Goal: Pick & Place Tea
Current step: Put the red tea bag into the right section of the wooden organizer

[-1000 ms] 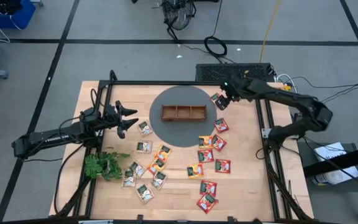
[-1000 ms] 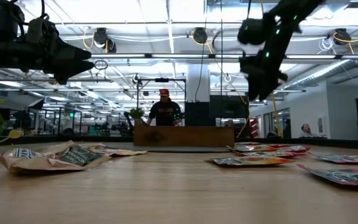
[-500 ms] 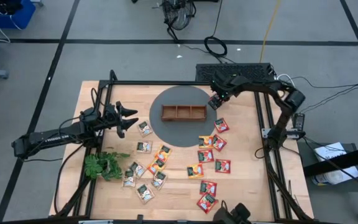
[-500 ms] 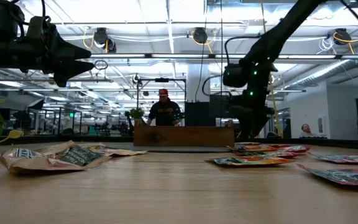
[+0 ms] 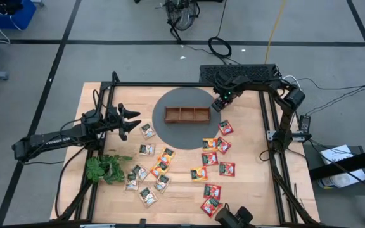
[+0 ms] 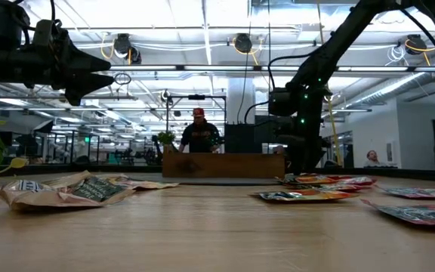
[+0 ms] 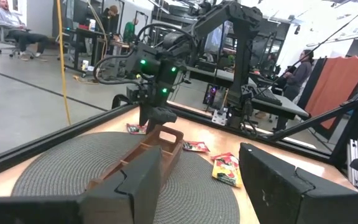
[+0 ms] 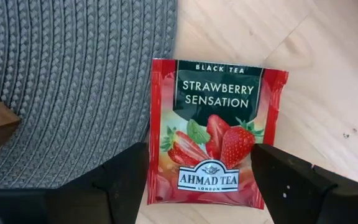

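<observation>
The wooden table (image 5: 246, 190) carries a round grey woven mat (image 5: 185, 130) at its far middle, with a brown three-compartment wooden tray (image 5: 187, 114) on it; red tea sachets (image 5: 217, 161) lie scattered to the right; pale and orange-yellow sachets (image 5: 151, 174) lie to the near left; a green leafy sprig (image 5: 106, 168) rests at the left edge; one red strawberry sachet (image 8: 213, 140) lies overlapping the mat's far right rim.

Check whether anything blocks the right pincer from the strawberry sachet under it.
Nothing visible does. The right pincer hangs open directly over the red strawberry sachet, which lies flat, partly on the grey mat's edge, nothing on top.
</observation>
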You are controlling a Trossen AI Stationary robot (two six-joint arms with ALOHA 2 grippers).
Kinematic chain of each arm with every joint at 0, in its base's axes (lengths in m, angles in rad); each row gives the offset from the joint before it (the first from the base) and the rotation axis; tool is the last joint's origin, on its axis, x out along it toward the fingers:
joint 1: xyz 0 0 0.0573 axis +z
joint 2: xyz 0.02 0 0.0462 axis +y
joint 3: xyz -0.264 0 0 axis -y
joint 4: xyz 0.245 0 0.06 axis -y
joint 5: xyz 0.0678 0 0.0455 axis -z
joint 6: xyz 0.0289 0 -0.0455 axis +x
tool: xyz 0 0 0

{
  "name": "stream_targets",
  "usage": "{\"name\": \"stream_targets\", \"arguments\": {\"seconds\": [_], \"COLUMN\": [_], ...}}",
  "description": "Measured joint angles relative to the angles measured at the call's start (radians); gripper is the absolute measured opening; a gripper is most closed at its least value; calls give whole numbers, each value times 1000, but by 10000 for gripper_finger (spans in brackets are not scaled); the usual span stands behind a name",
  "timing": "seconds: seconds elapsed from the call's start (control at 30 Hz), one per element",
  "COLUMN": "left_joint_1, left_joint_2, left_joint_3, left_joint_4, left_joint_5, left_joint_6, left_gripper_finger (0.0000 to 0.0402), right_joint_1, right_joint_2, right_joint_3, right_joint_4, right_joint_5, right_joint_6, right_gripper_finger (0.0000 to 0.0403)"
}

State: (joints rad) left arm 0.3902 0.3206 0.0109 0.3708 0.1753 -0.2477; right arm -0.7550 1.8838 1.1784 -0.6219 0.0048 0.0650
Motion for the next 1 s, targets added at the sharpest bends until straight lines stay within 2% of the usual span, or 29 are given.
{"name": "stream_targets", "arguments": {"seconds": [0.1,0.2,0.57,0.73,0.83,1.0], "left_joint_1": [0,0,0,0,0,0], "left_joint_2": [0,0,0,0,0,0], "left_joint_3": [0,0,0,0,0,0], "left_joint_4": [0,0,0,0,0,0], "left_joint_5": [0,0,0,0,0,0], "left_joint_6": [0,0,0,0,0,0], "left_gripper_finger": [214,214,214,214,214,214], "right_joint_1": [0,1,2,27,66,197], "right_joint_2": [1,2,1,-55,-137,-290], "right_joint_3": [0,-1,-3,-10,-11,-26], "right_joint_4": [-2,-18,-80,-97,-98,-56], "right_joint_5": [-3,-5,-5,84,151,236], "right_joint_6": [1,1,-2,5,28,103], "right_gripper_finger": [254,223,20,10,6,3]}}
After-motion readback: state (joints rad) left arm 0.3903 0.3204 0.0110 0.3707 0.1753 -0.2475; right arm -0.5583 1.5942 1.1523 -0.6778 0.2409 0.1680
